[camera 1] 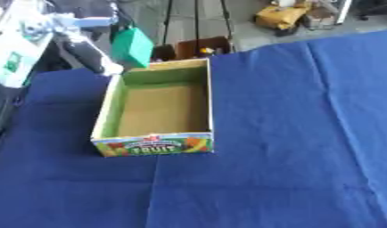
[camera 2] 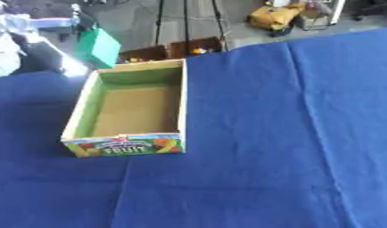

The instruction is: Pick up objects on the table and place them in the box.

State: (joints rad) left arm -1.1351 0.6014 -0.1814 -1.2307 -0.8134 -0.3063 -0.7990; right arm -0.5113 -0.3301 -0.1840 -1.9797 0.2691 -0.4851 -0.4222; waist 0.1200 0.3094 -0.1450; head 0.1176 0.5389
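A cardboard fruit box stands open on the blue cloth, with green inner walls, a bare brown floor and a "FRUIT" label on its near side. Nothing lies inside it. A green block hangs in the air just beyond the box's far left corner. My left hand, dark and blurred, comes in from the upper left and holds the block. My right hand shows in neither view.
The blue cloth covers the table to the right of and in front of the box. Its far edge runs slantwise across the top. Beyond it on the floor are brown cartons, a yellow object and stand legs.
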